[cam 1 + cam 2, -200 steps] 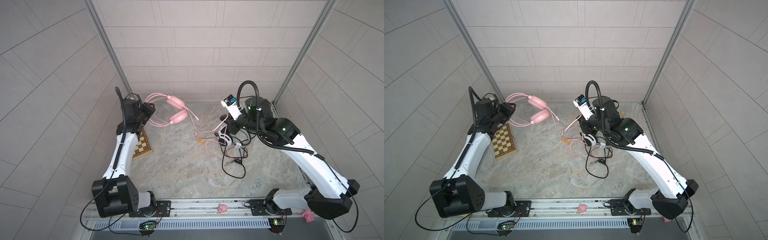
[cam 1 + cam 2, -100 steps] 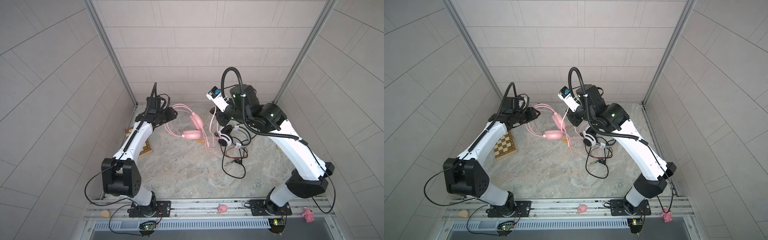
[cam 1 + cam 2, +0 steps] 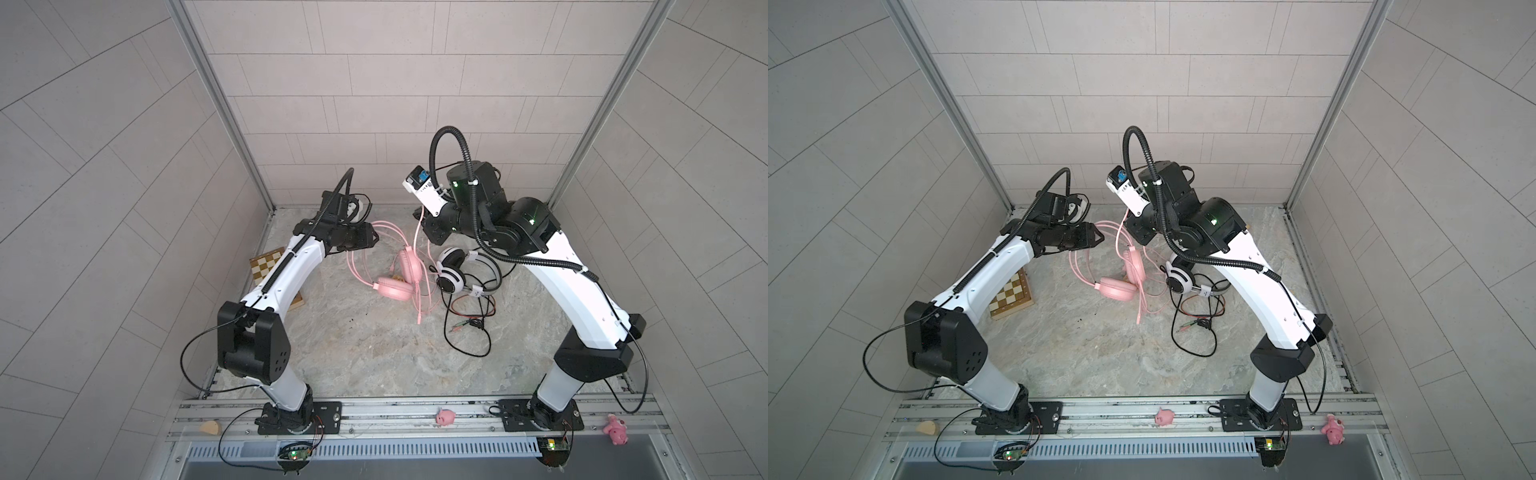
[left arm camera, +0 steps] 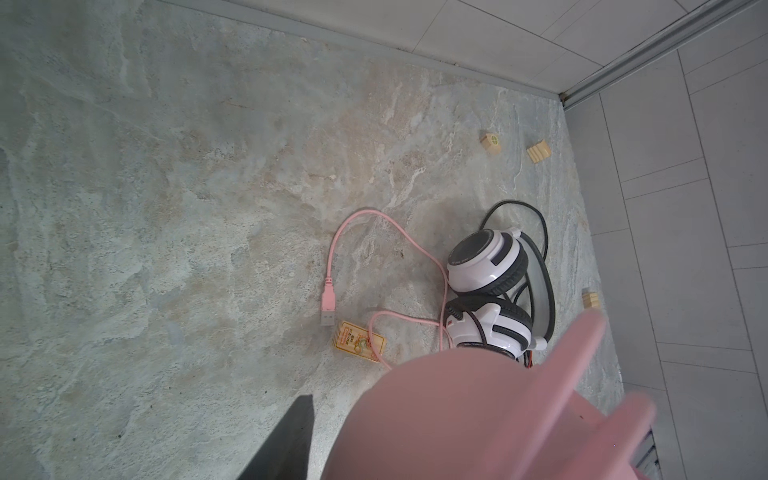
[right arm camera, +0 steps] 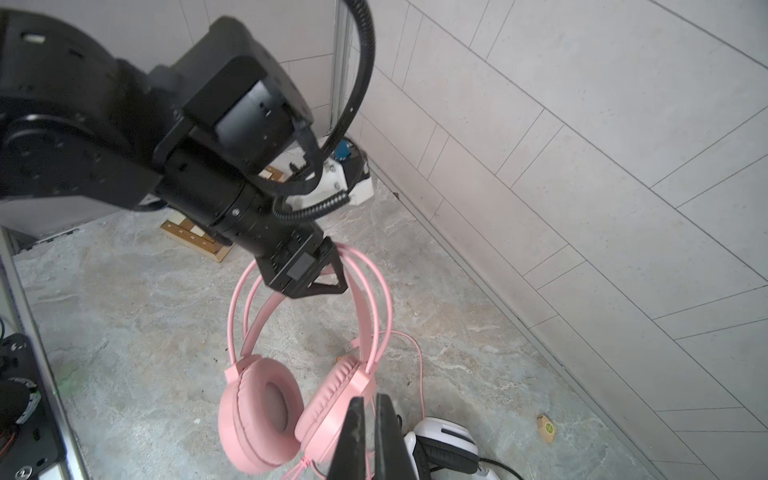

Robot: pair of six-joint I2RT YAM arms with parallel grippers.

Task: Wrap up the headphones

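The left gripper (image 5: 337, 268) pinches the pink headphones (image 5: 257, 411) by the stiff headband (image 5: 365, 299). They hang below it and look light. The right gripper (image 5: 370, 415) squeezes the pink cable (image 5: 420, 365), which is probably soft and floppy.

We see a checkered wooden chessboard (image 3: 266, 268) at nine o'clock on the mottled stone tabletop (image 3: 374, 353), and a small pink toy pig (image 3: 445, 417) at six o'clock on the grey metal rail (image 3: 374, 409).

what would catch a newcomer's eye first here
The pink headphones dangle mid-scene by their headband from the left end effector. The right end effector beside them is shut on the pink cable, above the white-and-black headphones lying on the table. A chessboard sits half hidden under the left arm.
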